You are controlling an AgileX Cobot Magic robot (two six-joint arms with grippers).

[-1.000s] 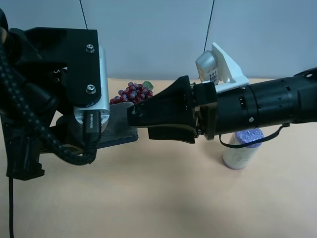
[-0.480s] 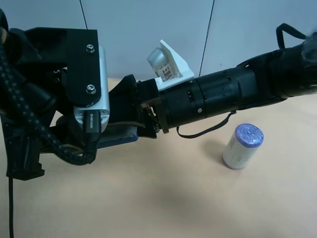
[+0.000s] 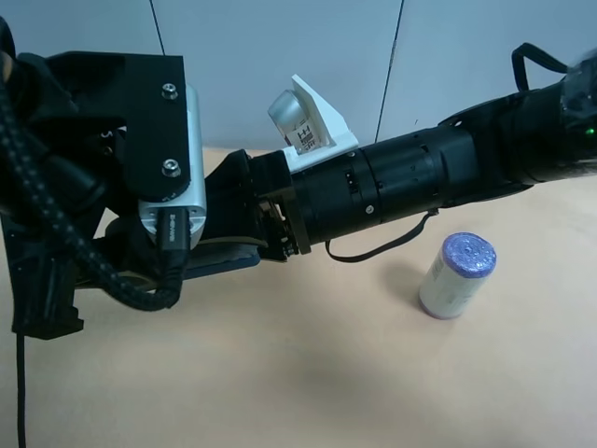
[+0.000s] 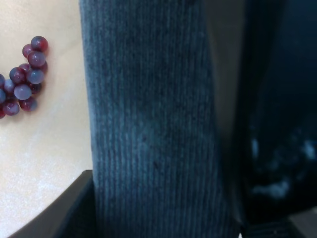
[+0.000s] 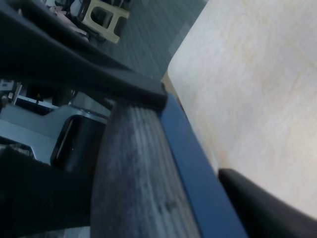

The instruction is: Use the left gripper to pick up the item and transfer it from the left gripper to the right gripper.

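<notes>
— High view?
— At the left, the left tool grips the item above the surface. The right tool meets its free end.
— Right wrist?
— Jaws straddle the item; whether they clamp it, I cannot tell.
— Left wrist?
— The item fills it, with grapes on the surface beyond.

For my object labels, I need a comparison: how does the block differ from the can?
The block is flat and dark; the can is round, white, purple-lidded. The left gripper holds the block above the table; the can rests on the table, untouched.
</notes>
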